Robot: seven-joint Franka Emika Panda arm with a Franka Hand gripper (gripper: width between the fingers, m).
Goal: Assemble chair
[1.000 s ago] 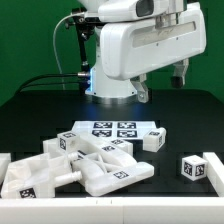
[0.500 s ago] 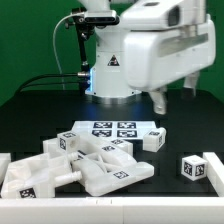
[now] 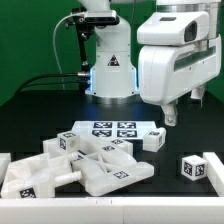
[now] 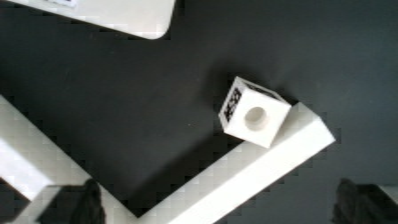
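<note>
A matte black table (image 3: 30, 120) is seen before a plain green backdrop (image 3: 30, 40). At the exterior view's left, near the front edge, most of the chair parts (image 3: 85, 165) are heaped together. They are chunky, smooth white plastic panels and blocky pieces with squared edges, and several are marked with small black-and-white square tags. Just behind the heap lies the thin, flat marker board (image 3: 105, 129), printed with four tags. A small rectangular block (image 3: 152, 139) is set just beside the board's right end. Further toward the exterior view's right, a tagged cube (image 3: 192, 167) is placed apart from the heap, near a straight white rail (image 3: 216, 160) at the table's edge.

The glossy white arm (image 3: 165, 60) is positioned over this right side. Its gripper (image 3: 183, 106) is hung well above the table, jaws spread wide, with nothing gripped.

In the wrist view, a boxy white piece (image 4: 254, 110) with a round recess and a tag on one face is shown just beside the rail, on the dull black surface.
</note>
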